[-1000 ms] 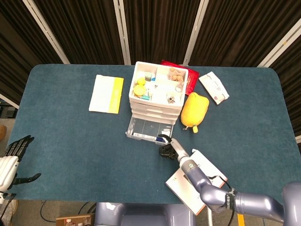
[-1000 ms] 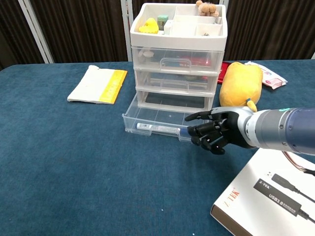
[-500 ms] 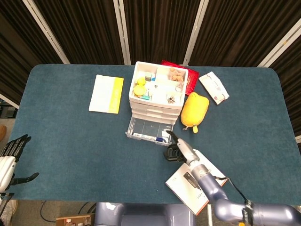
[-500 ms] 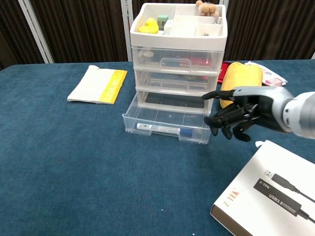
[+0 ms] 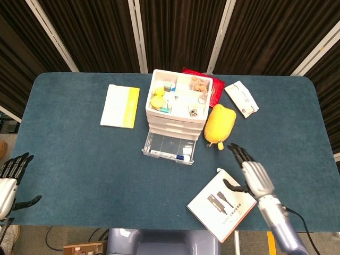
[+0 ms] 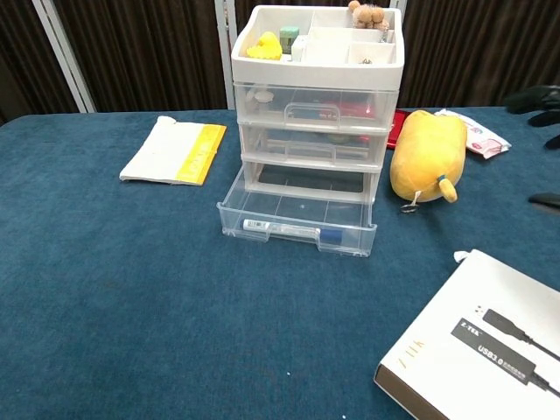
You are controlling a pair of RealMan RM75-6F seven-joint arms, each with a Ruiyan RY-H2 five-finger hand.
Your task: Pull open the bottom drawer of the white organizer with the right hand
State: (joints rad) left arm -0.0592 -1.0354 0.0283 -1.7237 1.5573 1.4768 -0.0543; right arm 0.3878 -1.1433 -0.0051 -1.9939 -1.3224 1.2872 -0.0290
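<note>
The white organizer (image 5: 177, 104) (image 6: 315, 105) stands mid-table, its top tray holding small items. Its clear bottom drawer (image 5: 169, 148) (image 6: 297, 220) is pulled out toward me, with a marker pen along its front. My right hand (image 5: 252, 175) hovers to the right of the drawer, above the white box, fingers spread and holding nothing; only its fingertips (image 6: 541, 98) show at the chest view's right edge. My left hand (image 5: 11, 178) hangs off the table's left edge, fingers apart and empty.
A yellow plush toy (image 5: 219, 125) (image 6: 427, 155) lies right of the organizer. A white product box (image 5: 221, 204) (image 6: 478, 349) sits at the front right. A white-and-yellow booklet (image 5: 120, 105) (image 6: 174, 150) lies left; a red packet (image 5: 215, 88) and a white pouch (image 5: 241, 99) at the back.
My right hand let go of the drawer front and drew away to the right and up, opening its fingers. The drawer stays pulled out. The left hand barely shifted.
</note>
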